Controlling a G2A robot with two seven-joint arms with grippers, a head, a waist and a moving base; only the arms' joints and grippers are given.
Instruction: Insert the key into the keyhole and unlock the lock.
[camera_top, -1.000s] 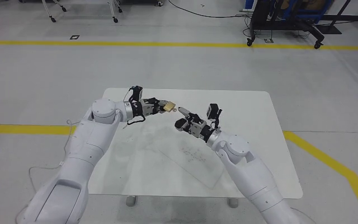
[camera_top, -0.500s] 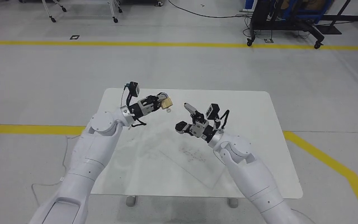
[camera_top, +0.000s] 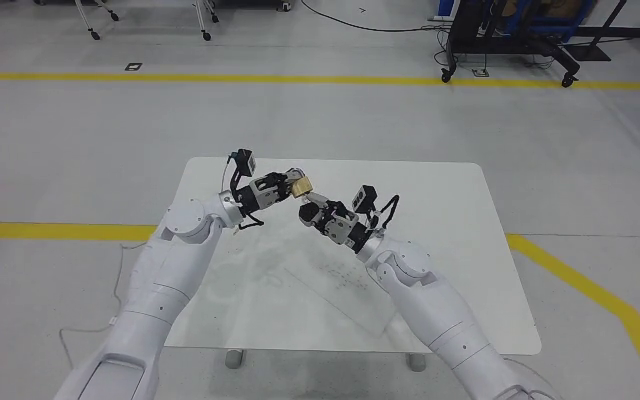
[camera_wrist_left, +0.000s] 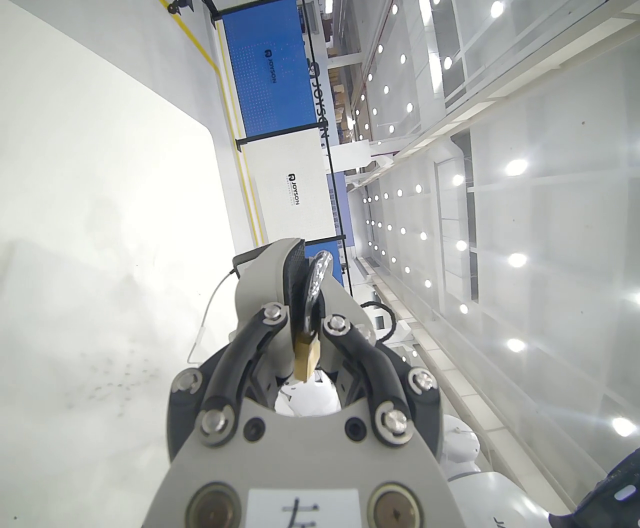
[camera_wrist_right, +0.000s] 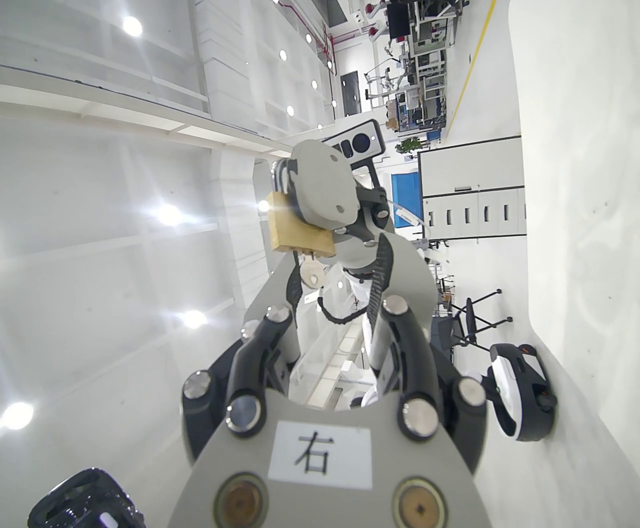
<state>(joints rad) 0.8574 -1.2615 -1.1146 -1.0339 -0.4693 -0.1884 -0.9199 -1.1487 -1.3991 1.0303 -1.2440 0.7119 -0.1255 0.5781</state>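
Nearest the robot, a clear sheet (camera_top: 350, 300) with a few dark specks lay flat on the table (camera_top: 470, 300), running from its middle toward the near edge. Nothing of the task rested on it. Both arms were held in the air beyond it, over the far half of the table and left of centre.

The right gripper (camera_wrist_right: 337, 272) was the nearer of the two, pointing up and away at the lock (camera_wrist_right: 295, 231). Its jaws stood well apart and clamped nothing. The key (camera_wrist_right: 311, 275) hung between them, its pale round head just beside one finger and clear of the other. Its thin blade ran up to the underside of the lock. From that, the blade seemed already seated in the lock, though how deep could not be told. The parted jaws probably straddled the head so as to take a fresh hold for turning.

Just beyond, the left gripper (camera_wrist_left: 311, 272) was closed tight on the brass padlock, its pads over the shackle and the upper part of the body. This left the underside bare and turned toward the other arm. Holding the lock aloft rather than on the table gave room for the key and for a wrist to rotate beneath it. The firm hold also looked meant to resist the twist of unlocking.

Behind the lock lay the table's far edge.
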